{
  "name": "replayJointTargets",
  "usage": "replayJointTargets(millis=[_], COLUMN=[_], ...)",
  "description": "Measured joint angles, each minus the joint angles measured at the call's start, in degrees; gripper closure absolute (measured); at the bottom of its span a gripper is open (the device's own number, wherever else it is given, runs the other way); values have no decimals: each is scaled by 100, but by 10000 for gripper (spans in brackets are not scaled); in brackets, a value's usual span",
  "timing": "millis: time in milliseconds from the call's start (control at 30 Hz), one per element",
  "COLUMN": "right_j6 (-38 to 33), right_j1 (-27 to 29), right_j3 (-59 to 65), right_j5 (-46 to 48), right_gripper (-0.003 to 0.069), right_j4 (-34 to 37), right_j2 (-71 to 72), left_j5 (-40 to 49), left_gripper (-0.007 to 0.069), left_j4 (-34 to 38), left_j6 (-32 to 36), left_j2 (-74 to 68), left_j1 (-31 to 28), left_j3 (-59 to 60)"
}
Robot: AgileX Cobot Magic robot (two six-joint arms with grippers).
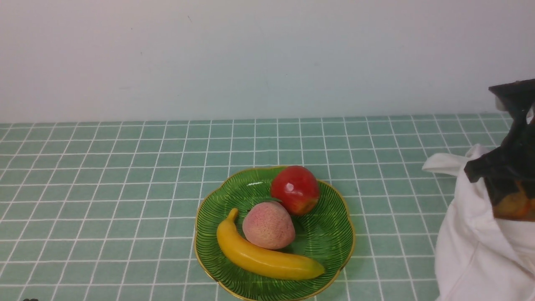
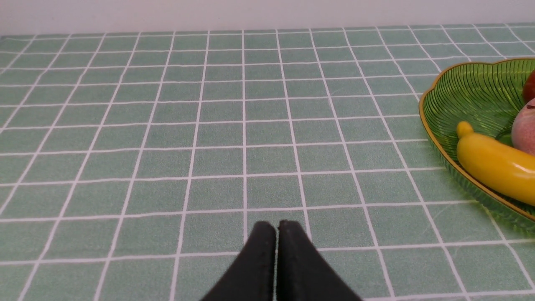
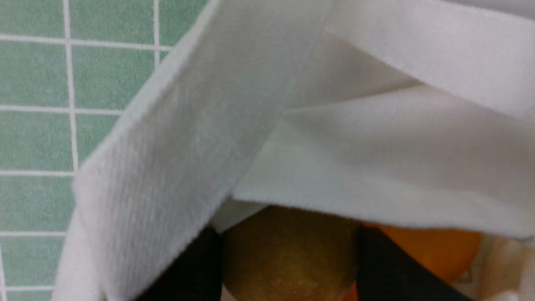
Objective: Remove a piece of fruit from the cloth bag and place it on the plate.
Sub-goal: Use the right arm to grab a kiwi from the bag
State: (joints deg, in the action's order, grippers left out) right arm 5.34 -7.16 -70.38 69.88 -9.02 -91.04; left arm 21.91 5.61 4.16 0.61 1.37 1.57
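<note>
The white cloth bag stands at the right edge of the table. My right gripper reaches down into its mouth. In the right wrist view the black fingers are shut on the olive-brown kiwi-like piece of fruit, one on each side, under folds of the bag. The green ribbed plate with a gold rim lies mid-table, well left of the bag. My left gripper is shut and empty, low over the tiled cloth to the left of the plate.
The plate holds a red apple, a pink speckled peach and a yellow banana. An orange rounded fruit lies in the bag behind the kiwi. A bag handle hangs beside the gripper. A pale wall backs the table.
</note>
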Motion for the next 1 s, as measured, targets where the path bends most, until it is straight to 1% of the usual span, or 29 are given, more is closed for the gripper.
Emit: replayJointTargets(millis=[500,567,767,1000], right_j6=[-95,-5,479,513], right_j1=[24,24,38,45], right_j3=[5,5,5,5], right_j5=[51,51,51,51], right_gripper=[277,277,277,277], right_j4=[-216,-341,-1178,-1454], right_j2=[143,155,168,128], left_j5=[0,0,0,0], left_gripper=[632,632,632,632], left_j4=[0,0,0,0], left_j6=[0,0,0,0], left_j2=[0,0,0,0], left_j1=[0,0,0,0], left_j3=[0,0,0,0])
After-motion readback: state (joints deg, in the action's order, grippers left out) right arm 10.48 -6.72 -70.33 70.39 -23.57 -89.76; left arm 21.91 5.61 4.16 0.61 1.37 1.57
